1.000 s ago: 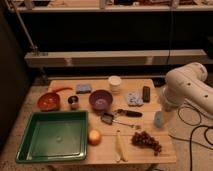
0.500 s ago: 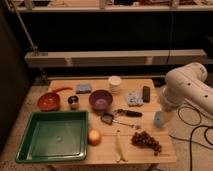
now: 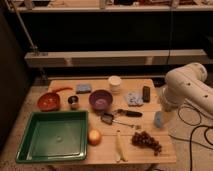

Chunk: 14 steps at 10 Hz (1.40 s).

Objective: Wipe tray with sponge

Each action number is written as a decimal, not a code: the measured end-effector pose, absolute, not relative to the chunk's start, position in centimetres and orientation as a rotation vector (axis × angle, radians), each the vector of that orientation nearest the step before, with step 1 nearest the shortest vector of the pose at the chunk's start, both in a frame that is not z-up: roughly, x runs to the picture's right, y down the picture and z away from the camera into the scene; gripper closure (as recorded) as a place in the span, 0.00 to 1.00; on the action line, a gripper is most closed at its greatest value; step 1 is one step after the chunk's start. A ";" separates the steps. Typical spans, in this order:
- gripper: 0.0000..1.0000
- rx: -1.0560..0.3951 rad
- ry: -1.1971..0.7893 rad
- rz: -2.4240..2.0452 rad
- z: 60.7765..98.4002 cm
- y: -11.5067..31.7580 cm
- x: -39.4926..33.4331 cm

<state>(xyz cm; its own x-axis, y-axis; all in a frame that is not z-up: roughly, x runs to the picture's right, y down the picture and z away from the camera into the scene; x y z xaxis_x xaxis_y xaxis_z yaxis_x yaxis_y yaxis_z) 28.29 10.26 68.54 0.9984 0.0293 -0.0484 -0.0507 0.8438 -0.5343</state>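
At the table's three o'clock edge, the gripper (image 3: pixel 164 107) hung in the air under the white arm (image 3: pixel 186 89); I couldn't tell how wide it stood or whether it held anything. The sponge (image 3: pixel 83 88) lay toward eleven o'clock, well apart from the tray (image 3: pixel 50 114) at seven. It looked light and squashy, best pinched across its short sides from above.

Glossy plastic tray (image 3: pixel 50 137), wooden table (image 3: pixel 105 150)

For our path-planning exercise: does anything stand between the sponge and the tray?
Yes: a small metal cup sits between the sponge and the tray. The gripper is partly in sight; the arm stands at the table's right edge.
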 end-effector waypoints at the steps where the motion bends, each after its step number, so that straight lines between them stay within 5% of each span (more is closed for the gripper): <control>1: 0.35 -0.565 0.039 0.042 68.5 10.3 28.3; 7: 0.35 -0.544 -0.011 0.003 68.3 9.0 26.3; 14: 0.35 -0.487 -0.189 -0.115 67.4 5.4 10.4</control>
